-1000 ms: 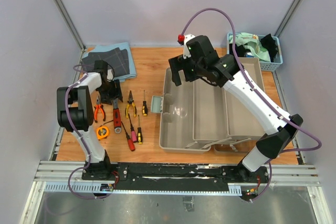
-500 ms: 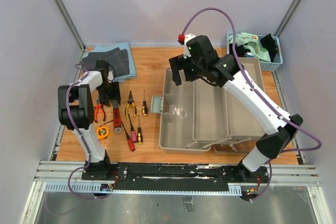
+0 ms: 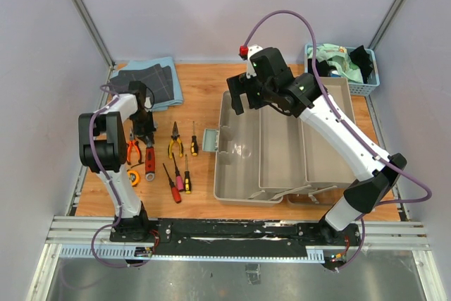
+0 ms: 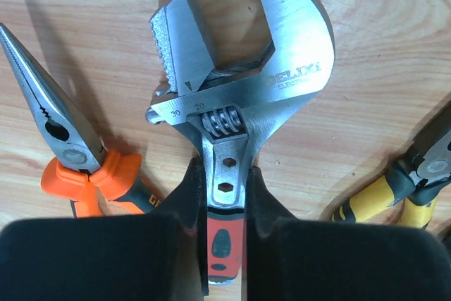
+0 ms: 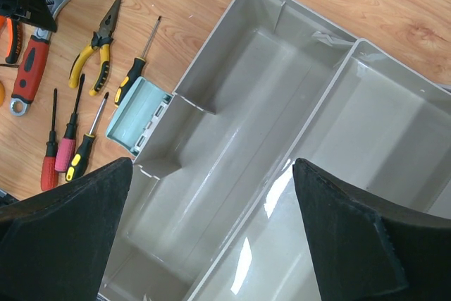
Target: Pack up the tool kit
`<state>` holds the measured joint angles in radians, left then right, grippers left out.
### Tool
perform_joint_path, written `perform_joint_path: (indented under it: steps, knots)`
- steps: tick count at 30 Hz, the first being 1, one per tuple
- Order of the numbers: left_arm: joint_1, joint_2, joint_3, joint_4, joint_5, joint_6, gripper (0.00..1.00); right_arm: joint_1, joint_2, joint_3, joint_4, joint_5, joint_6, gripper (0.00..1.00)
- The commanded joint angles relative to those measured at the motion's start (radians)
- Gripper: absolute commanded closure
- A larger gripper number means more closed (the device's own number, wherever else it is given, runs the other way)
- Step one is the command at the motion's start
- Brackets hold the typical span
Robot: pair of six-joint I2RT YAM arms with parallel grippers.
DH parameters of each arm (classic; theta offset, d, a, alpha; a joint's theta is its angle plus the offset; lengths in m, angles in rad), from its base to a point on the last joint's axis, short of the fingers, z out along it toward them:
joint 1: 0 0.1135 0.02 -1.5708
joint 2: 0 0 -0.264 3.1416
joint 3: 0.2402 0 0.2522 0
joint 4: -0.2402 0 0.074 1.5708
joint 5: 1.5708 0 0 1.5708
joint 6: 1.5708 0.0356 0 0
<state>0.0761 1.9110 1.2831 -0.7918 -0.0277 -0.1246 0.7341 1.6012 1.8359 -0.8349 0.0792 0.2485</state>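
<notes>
Wrench (image 4: 278,86) lies flat, its metal neck pinched by the left end effector (image 4: 225,177).

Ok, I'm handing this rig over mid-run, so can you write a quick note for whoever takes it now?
The left gripper is shut on the metal neck of the wrench, which lies on the table.
The right gripper is open, hovering over the open toolbox.
Also on the table: orange pliers, yellow pliers, four screwdrivers, tape measure.
Done: nothing packed; the trays in view are bare.
Left: move the wrench into the toolbox, then the rest.
</notes>
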Motion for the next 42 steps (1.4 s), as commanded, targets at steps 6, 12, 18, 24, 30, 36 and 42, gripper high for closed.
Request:
perform_joint_path:
  steps: [6,12,18,24,30,36,42]
  knots:
    - [-0.006,0.056,-0.003,-0.001,0.032,0.016,1.00,-0.007,-0.026,-0.012,0.010,0.022,0.012,0.02]
    - [-0.008,-0.017,0.090,-0.059,0.075,0.015,1.00,-0.017,-0.030,-0.019,0.010,0.017,0.006,0.02]
    - [-0.024,-0.055,0.206,-0.131,0.101,0.013,1.00,-0.029,-0.030,-0.018,0.015,0.006,-0.003,0.02]
    - [-0.046,-0.106,0.289,-0.151,0.217,-0.008,1.00,-0.038,-0.044,-0.035,0.016,0.021,-0.005,0.02]
    - [-0.119,-0.141,0.409,-0.147,0.365,-0.038,1.00,-0.055,-0.090,-0.070,0.016,0.066,0.006,0.02]
    - [-0.183,-0.158,0.524,-0.120,0.539,-0.092,1.00,-0.067,-0.140,-0.104,0.015,0.099,0.019,0.02]
    - [-0.222,-0.190,0.500,0.012,0.706,-0.223,1.00,-0.079,-0.198,-0.147,0.015,0.141,0.030,0.02]
